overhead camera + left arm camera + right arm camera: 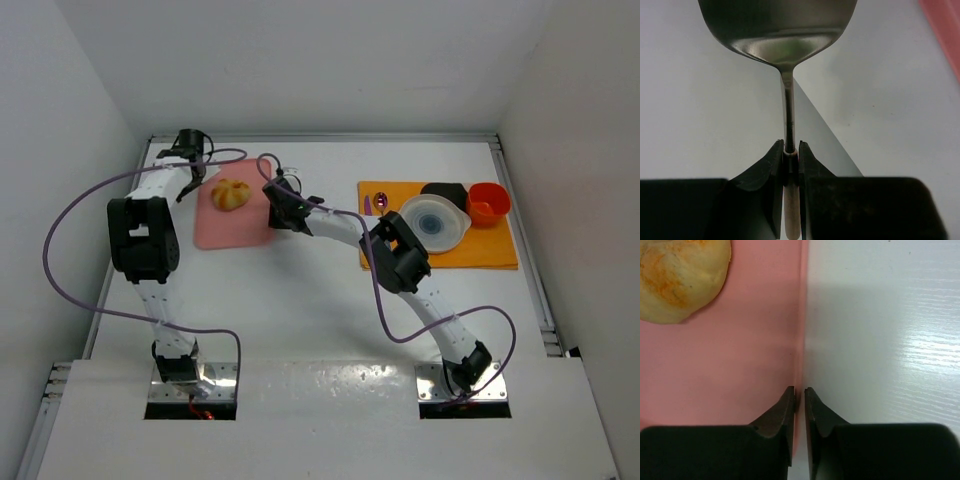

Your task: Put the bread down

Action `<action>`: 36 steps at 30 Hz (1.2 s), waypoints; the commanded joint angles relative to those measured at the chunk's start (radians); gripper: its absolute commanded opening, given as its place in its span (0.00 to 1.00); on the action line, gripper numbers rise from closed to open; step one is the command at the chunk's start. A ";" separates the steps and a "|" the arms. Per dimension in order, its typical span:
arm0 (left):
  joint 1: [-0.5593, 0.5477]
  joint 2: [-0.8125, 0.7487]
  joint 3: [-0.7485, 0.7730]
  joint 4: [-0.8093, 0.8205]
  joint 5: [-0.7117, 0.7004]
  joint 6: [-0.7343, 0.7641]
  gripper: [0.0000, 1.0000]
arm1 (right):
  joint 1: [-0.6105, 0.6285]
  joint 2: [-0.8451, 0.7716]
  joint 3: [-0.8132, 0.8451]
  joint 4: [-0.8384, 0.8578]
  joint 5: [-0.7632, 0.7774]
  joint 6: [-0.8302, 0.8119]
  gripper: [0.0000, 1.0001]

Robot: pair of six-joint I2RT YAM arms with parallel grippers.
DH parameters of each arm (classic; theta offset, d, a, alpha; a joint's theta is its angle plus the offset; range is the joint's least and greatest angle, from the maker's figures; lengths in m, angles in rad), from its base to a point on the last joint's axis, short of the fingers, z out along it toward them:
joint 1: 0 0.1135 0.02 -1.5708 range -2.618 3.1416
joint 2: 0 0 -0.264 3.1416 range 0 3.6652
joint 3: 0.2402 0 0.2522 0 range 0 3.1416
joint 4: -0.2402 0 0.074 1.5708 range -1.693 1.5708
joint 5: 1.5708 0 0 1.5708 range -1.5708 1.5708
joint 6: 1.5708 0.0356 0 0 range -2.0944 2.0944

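Note:
The bread [231,193], a small golden bun with browner marks, lies on a pink board [240,230] at the back left of the table. In the right wrist view the bread [680,277] fills the upper left corner of the pink board [715,370]. My right gripper [272,200] sits at the board's right edge, its jaws [800,390] nearly together with the thin pink edge between them. My left gripper [193,168] is just left of the board, shut [791,147] on the wooden handle of a metal spatula [780,30], whose blade points away over the white table.
An orange mat [495,255] at the right carries a white plate [435,222], a red cup [488,201], a black container [445,189] and a purple spoon [380,203]. Purple cables loop from both arms. White walls close in the table at the back and sides.

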State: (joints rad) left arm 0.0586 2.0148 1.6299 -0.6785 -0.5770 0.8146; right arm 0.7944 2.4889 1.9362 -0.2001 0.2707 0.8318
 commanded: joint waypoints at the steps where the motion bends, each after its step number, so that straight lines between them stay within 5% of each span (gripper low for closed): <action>1: -0.008 0.027 0.001 0.050 -0.108 0.034 0.00 | 0.011 -0.008 -0.022 0.021 0.044 0.016 0.11; 7: -0.026 0.062 -0.010 0.059 -0.164 0.025 0.00 | 0.055 -0.012 -0.014 0.004 0.102 0.053 0.00; 21: -0.017 0.096 -0.031 0.135 -0.245 0.089 0.00 | 0.106 -0.005 0.020 -0.024 0.191 0.072 0.00; 36: -0.048 0.047 -0.223 0.171 -0.328 0.201 0.00 | 0.129 -0.012 0.017 -0.056 0.237 0.122 0.00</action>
State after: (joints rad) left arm 0.0319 2.0979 1.4422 -0.4603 -0.8661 0.9680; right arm 0.9051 2.4889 1.9232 -0.2207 0.4725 0.9340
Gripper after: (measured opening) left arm 0.178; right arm 0.010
